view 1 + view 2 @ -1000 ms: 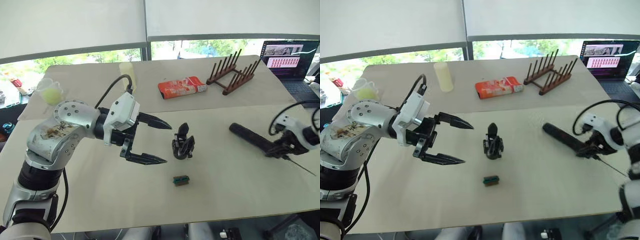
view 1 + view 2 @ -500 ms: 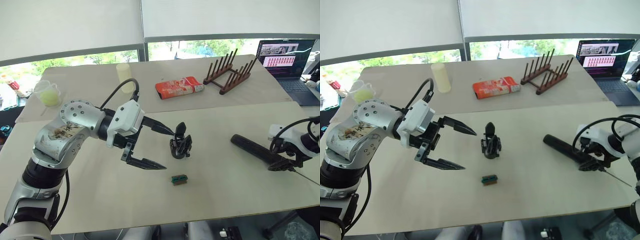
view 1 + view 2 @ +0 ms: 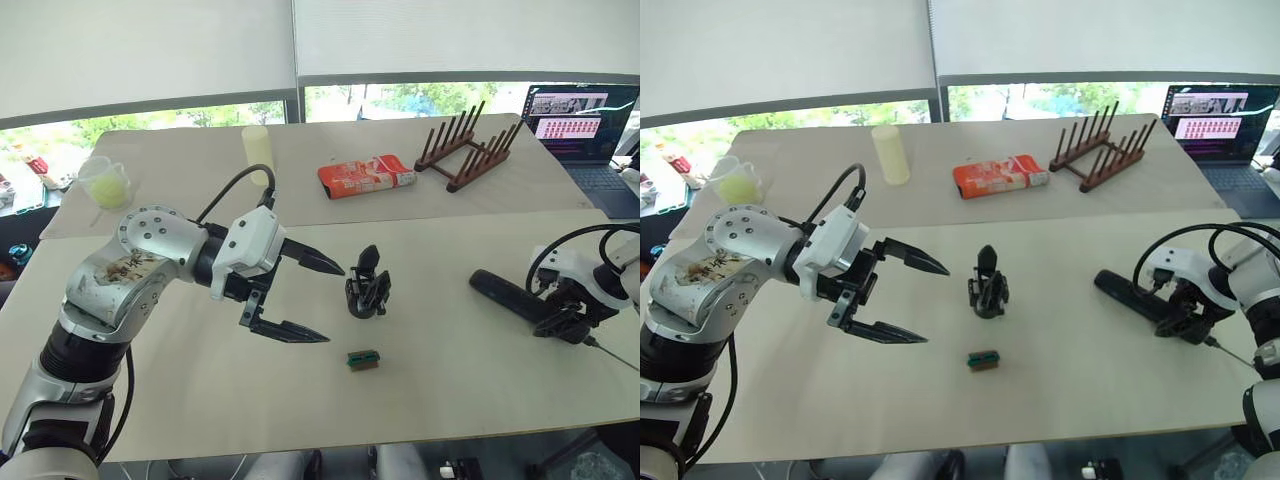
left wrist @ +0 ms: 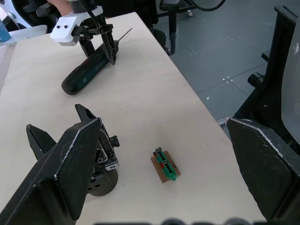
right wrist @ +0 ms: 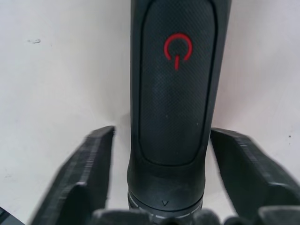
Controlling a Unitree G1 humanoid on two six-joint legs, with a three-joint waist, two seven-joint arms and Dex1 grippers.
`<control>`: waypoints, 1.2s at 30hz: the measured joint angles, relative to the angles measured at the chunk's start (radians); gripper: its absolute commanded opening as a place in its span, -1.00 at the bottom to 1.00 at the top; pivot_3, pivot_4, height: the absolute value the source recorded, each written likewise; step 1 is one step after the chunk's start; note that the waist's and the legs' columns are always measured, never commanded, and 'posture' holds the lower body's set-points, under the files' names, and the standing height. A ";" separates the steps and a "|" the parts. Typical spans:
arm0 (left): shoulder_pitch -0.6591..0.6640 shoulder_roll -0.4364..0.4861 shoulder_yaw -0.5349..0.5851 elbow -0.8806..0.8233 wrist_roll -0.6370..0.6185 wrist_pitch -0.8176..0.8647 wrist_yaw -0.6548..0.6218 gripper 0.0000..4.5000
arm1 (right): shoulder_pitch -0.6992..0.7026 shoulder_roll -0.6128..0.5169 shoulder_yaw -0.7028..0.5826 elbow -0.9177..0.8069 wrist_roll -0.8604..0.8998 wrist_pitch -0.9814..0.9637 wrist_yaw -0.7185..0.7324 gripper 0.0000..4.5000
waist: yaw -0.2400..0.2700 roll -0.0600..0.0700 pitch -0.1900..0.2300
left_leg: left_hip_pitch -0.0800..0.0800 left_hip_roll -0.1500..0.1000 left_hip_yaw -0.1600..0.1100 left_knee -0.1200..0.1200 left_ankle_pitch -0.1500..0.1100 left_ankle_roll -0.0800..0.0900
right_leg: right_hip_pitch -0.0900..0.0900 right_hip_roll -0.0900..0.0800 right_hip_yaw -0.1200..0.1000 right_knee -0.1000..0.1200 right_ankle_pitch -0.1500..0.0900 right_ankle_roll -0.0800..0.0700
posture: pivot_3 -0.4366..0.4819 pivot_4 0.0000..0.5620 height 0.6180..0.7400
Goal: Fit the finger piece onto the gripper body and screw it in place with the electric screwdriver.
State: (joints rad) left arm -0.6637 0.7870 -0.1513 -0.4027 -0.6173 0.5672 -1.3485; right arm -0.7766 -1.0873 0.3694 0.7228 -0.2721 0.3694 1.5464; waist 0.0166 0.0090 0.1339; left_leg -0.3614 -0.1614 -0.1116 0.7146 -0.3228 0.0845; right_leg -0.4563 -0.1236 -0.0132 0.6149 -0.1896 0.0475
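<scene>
Straddling the electric screwdriver (image 3: 512,297) near its bit end, the right gripper (image 5: 159,187) has fingers apart, unclamped; its long axis runs far-left to near-right. The left gripper (image 3: 318,298), spread wide, hovers just left of the gripper body (image 3: 367,290).

Layout, near table front to back:
You've got gripper body (image 3: 367,290) mid-table, w/ small block (image 3: 361,359) just in front of it. Left gripper (image 3: 312,300) sits left of the body, apart. Electric screwdriver (image 3: 510,296) lies far right, right gripper (image 3: 1185,322) straddling its bit end. Behind, on rear table: packet (image 3: 365,175), peg rack (image 3: 468,146) to its right, cylinder (image 3: 257,150) to its left.
</scene>
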 measured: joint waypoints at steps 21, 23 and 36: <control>0.071 0.013 -0.023 0.111 0.063 -0.085 -0.087 1.00 | 0.439 0.040 -0.705 -0.708 0.640 0.276 -0.096 -0.24 | -0.008 0.009 0.003 | 0.000 0.001 0.000 0.000 0.003 0.005 | -0.005 0.000 0.003 0.009 0.000 0.000 | -0.05 -0.47 1.00; 0.070 0.013 -0.023 0.120 0.065 -0.093 -0.096 1.00 | 0.456 0.101 -0.807 -0.914 0.774 0.413 -0.191 -0.24 | -0.003 0.008 0.004 | 0.000 0.001 -0.001 0.000 0.003 0.005 | -0.004 0.000 0.003 0.008 0.000 0.000 | -0.05 -0.47 1.00; 0.024 0.010 -0.024 0.159 0.081 -0.112 -0.127 1.00 | 0.592 0.144 -0.913 -1.204 1.077 0.624 -0.512 -0.24 | 0.020 0.003 0.006 | 0.002 -0.005 0.002 0.001 0.003 0.007 | -0.002 -0.001 0.002 0.008 0.000 0.000 | -0.05 -0.47 1.00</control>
State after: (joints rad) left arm -0.6398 0.7966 -0.1753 -0.2434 -0.5364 0.4556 -1.4758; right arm -0.1850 -0.9431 -0.5441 -0.4814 0.8048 0.9934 1.0340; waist 0.0364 0.0120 0.1402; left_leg -0.3592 -0.1662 -0.1100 0.7160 -0.3203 0.0910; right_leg -0.4584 -0.1242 -0.0112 0.6226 -0.1896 0.0474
